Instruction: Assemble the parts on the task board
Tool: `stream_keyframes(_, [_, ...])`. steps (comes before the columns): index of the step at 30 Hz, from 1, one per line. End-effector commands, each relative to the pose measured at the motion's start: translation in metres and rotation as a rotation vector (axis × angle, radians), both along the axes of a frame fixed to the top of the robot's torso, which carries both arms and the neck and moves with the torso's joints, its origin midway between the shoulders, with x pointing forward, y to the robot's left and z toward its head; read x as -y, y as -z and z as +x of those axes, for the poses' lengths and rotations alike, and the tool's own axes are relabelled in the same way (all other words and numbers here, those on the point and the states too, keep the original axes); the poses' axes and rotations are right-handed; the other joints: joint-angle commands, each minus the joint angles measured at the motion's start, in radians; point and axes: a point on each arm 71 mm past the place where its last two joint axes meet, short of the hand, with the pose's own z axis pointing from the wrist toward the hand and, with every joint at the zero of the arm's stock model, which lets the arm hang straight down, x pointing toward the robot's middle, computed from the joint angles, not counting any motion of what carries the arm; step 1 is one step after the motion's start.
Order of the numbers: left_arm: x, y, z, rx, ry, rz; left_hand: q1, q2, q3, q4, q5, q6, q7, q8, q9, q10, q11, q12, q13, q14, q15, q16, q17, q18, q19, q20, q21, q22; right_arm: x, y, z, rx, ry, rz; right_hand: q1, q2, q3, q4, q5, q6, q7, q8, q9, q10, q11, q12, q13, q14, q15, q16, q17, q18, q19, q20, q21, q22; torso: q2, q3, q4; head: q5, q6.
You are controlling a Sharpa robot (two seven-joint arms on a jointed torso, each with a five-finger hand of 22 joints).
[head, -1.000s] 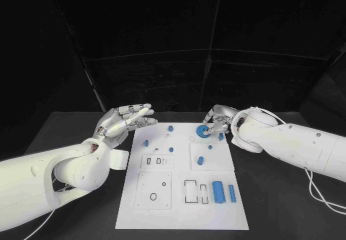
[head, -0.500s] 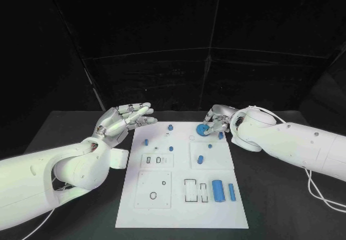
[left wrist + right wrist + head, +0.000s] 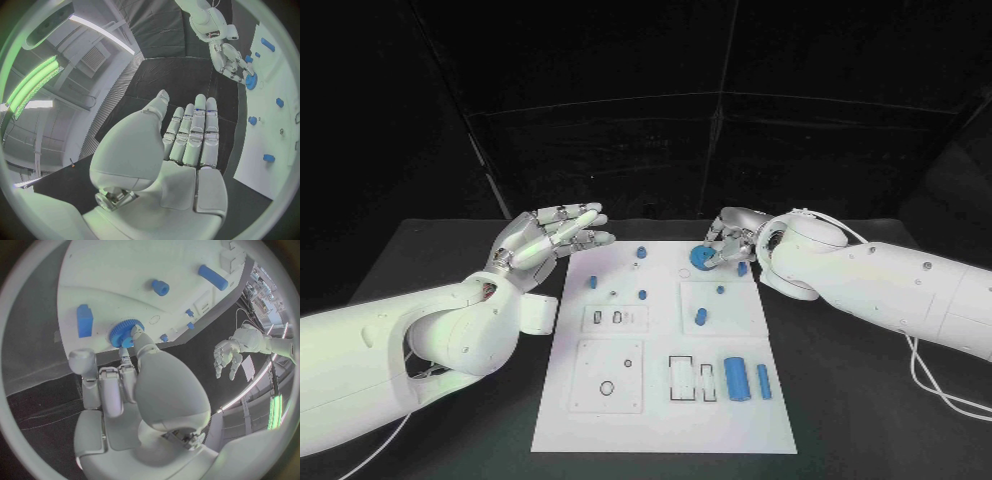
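The white task board lies in the middle of the black table. My right hand is over the board's far right corner and pinches a blue gear in its fingertips; the gear sits low over the board, beside a blue block. My left hand hovers open beyond the far left corner, fingers stretched out and holding nothing. From the left wrist, the right hand shows with the gear.
Small blue pegs stand on the far half of the board, and an oval piece lies near the middle. A thick blue cylinder and a slimmer bar lie at the near right. Bare black table flanks the board.
The whole view has shifted slightly. The right hand keeps its hold on the gear at the same spot, and the left hand stays open where it was.
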Motion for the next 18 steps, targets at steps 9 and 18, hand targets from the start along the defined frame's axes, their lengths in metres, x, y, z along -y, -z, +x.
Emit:
stream_keyframes(9, [0.0019,-0.0011,-0.0007,0.004,0.024,-0.006,0.003,0.007,0.001,-0.004,-0.001,-0.004,0.018,-0.006,-0.001,-0.001,0.005,-0.005,0.001,0.001,0.007,-0.003,0.0,0.002,0.006,0.003,-0.007,-0.001,-0.0014,0.0011,-0.0004,0.042,0.012,-0.046,-0.013,0.015,0.021,-0.006,0.001,0.039,-0.011,0.008,0.001,0.017,-0.01,0.015,0.087,0.077,-0.005,0.005,0.124,-0.011,0.013,-0.006,0.013,0.014,0.0,0.0,0.0,-0.005,0.0])
stream_keyframes(18, [0.0011,-0.0011,-0.0008,0.003,0.023,-0.005,0.003,0.007,0.001,-0.004,-0.001,-0.004,0.018,-0.006,-0.001,-0.001,0.005,-0.005,0.001,0.001,0.007,-0.003,0.0,0.002,0.006,0.003,-0.007,-0.001,-0.0087,-0.0045,-0.0061,0.108,-0.006,-0.017,-0.019,0.024,0.061,-0.02,0.022,0.075,-0.022,0.005,-0.001,0.036,-0.021,0.033,0.116,0.078,-0.015,0.007,0.13,-0.015,0.025,-0.016,0.025,0.036,0.0,0.0007,0.0006,-0.001,0.001])
